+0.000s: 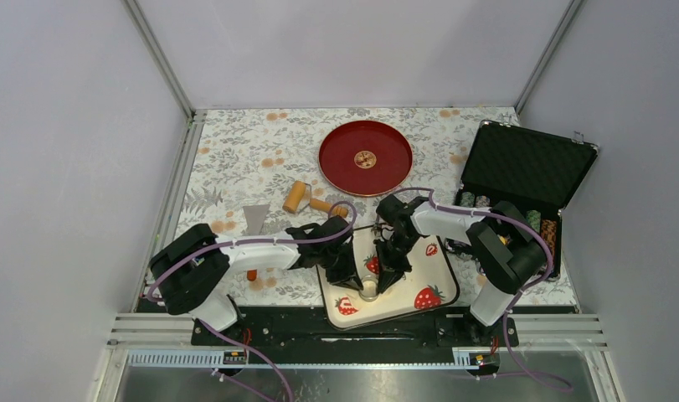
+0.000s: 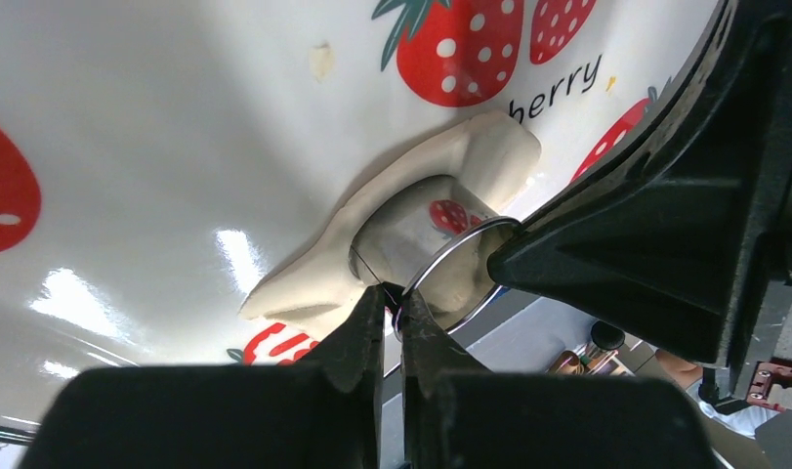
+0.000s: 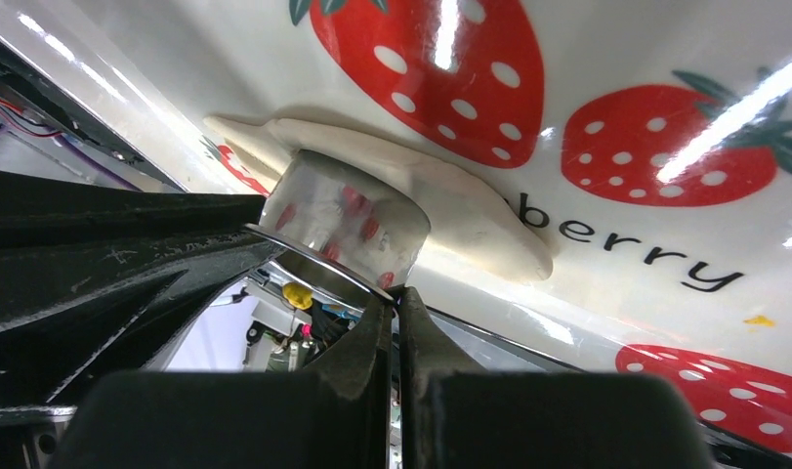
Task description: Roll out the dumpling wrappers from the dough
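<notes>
A flattened, ragged off-white dough [image 2: 304, 278] lies on the strawberry-print tray [image 1: 440, 276] near its front edge; it also shows in the right wrist view [image 3: 470, 215]. A small metal ring cutter [image 1: 368, 291] stands upright on the dough [image 2: 450, 256] [image 3: 343, 220]. My left gripper [image 2: 394, 296] is shut on the cutter's rim from the left [image 1: 352, 283]. My right gripper [image 3: 396, 298] is shut on the opposite rim [image 1: 384, 280]. No separate round dumpling wrapper shows; what lies inside the ring is mostly hidden.
A red plate [image 1: 365, 157] sits at the back centre. A tan wooden roller [image 1: 306, 199] and a grey scraper [image 1: 254, 219] lie left of the tray. An open black case [image 1: 520, 180] with chips stands at the right.
</notes>
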Action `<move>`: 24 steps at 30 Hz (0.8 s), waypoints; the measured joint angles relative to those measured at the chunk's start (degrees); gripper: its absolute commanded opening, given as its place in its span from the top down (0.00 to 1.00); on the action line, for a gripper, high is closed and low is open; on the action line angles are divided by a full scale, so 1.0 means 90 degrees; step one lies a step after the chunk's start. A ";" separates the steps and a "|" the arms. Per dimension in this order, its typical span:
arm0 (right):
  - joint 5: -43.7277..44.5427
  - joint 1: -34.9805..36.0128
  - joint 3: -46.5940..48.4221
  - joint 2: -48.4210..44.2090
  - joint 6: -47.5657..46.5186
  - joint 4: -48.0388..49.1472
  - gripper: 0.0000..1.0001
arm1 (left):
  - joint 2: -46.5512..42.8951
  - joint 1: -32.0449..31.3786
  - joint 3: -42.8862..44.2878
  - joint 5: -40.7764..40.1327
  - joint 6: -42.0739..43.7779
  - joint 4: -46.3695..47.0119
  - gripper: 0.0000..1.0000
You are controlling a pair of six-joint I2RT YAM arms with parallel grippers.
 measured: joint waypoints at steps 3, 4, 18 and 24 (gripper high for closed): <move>0.0051 0.0039 -0.0034 -0.0022 -0.0024 -0.0019 1.00 | 0.0022 -0.0085 0.0000 -0.0032 -0.0075 0.0007 1.00; 0.0061 0.0041 -0.0034 -0.0022 -0.0027 -0.0027 1.00 | 0.0034 -0.0085 0.0000 -0.0029 -0.0095 -0.0005 1.00; 0.0277 0.0114 0.0029 -0.0068 -0.0046 -0.0104 1.00 | 0.0165 -0.0131 0.0194 -0.0073 -0.0107 -0.0240 1.00; 0.0340 0.0138 0.0051 -0.0070 -0.0049 -0.0131 1.00 | 0.0253 -0.0148 0.0340 -0.0080 -0.0080 -0.0459 1.00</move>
